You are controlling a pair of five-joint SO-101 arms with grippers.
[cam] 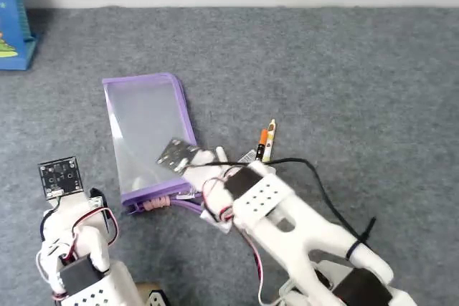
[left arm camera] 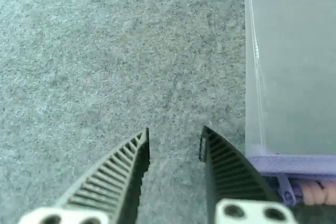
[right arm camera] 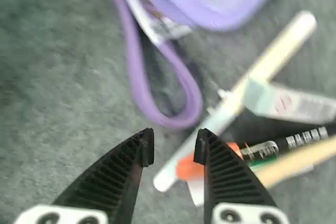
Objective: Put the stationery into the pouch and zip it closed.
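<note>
Pouch: clear with purple edging, lying flat on the grey, felt-like desk, left of centre in the high view, one short end towards the arms. I cannot tell whether its zip is open.
Pink tab: sits at the pouch's near short end, by the zip.
Purple loop: a strap from the pouch's near corner, lying curled on the desk.
Stationery: outside the pouch, in a loose bunch on the desk just beside its near right corner.
White pen: lies slantwise across the bunch, one end close to the loop.
Orange marker: its orange end lies beside the white pen's end.
Black pen: side by side with a yellow pencil.
Left gripper: released, nothing between its fingers, over bare desk just beside the pouch's long edge near the zip end.
Right gripper: released with a narrow gap, grasping nothing, tips above the desk between the loop and the white pen's end.
Blue box: at the far left edge, well apart from the pouch.
</note>
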